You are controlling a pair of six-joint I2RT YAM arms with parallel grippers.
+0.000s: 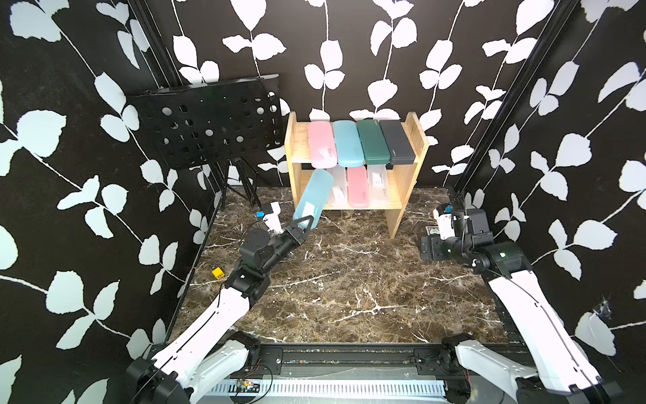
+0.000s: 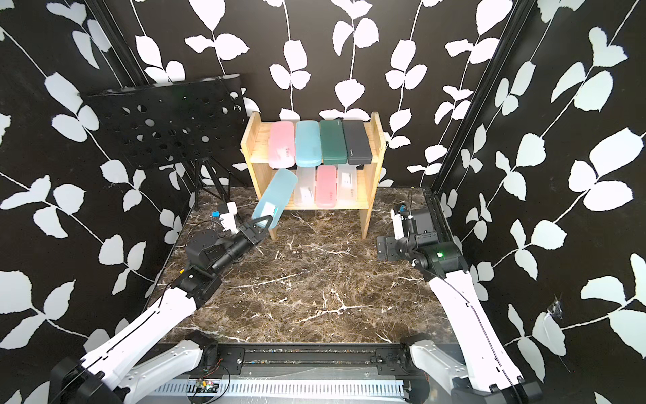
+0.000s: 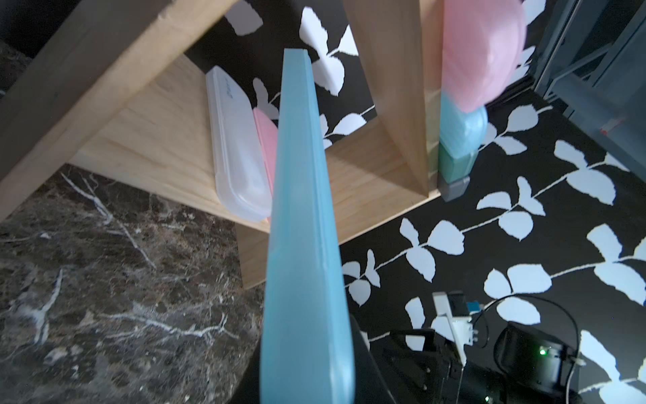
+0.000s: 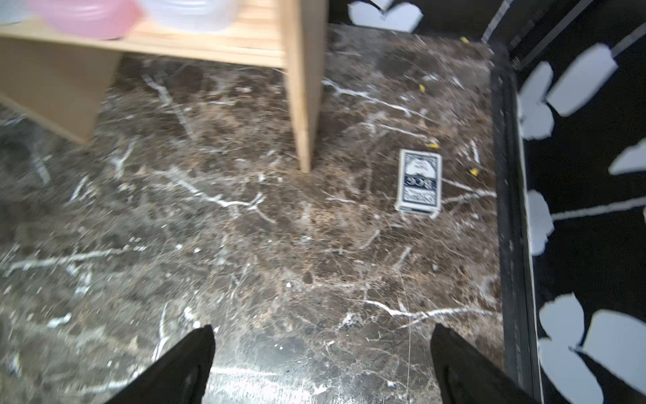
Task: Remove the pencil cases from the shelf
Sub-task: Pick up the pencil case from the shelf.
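Observation:
The wooden shelf (image 1: 416,140) stands at the back of the table. Its upper board carries a pink (image 1: 321,143), a light blue (image 1: 346,143), a dark green (image 1: 372,141) and a dark grey (image 1: 396,141) pencil case. On the lower board lie a frosted clear case (image 1: 337,190), a pink one (image 1: 357,187) and another clear one (image 1: 379,183). My left gripper (image 1: 306,224) is shut on the near end of a second light blue case (image 1: 313,197) (image 3: 300,210), which slants out over the lower board's front left corner. My right gripper (image 4: 321,349) hangs open over the table to the shelf's right.
A black perforated music stand (image 1: 209,122) on a tripod stands left of the shelf. A small card box (image 4: 418,182) lies on the marble table (image 1: 349,280) near the right wall, by my right gripper. A yellow block (image 1: 218,273) sits at the table's left edge.

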